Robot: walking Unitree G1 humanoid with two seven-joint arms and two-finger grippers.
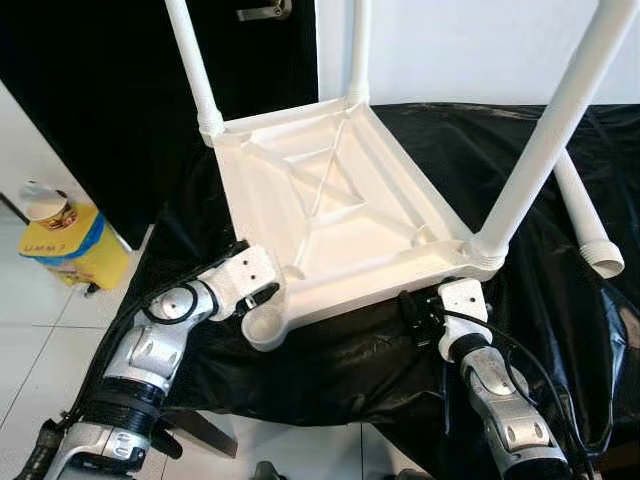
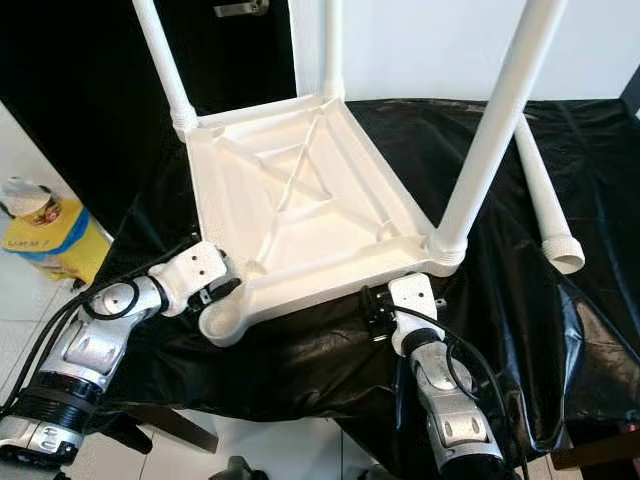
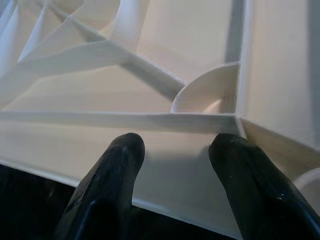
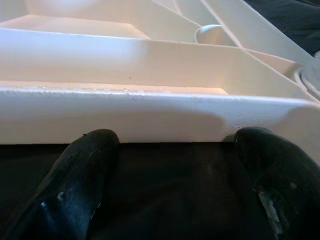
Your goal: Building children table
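A white plastic children's table (image 1: 340, 225) lies upside down on a black cloth (image 1: 470, 140). Three white legs stand in its corner sockets: the far left leg (image 1: 195, 70), the far leg (image 1: 358, 50) and the near right leg (image 1: 550, 130). The near left socket (image 1: 262, 327) is empty. A fourth leg (image 1: 585, 215) lies loose on the cloth at the right. My left gripper (image 3: 175, 150) is open, its fingertips reaching over the rim beside the empty socket. My right gripper (image 4: 175, 142) is open and low on the cloth at the front rim, close to the near right leg.
A yellow container (image 1: 62, 240) with a lid stands on the white tile floor (image 1: 30, 340) at the left. A black door with a metal handle (image 1: 265, 12) is behind the table, next to a white wall. The cloth's front edge hangs over just behind my arms.
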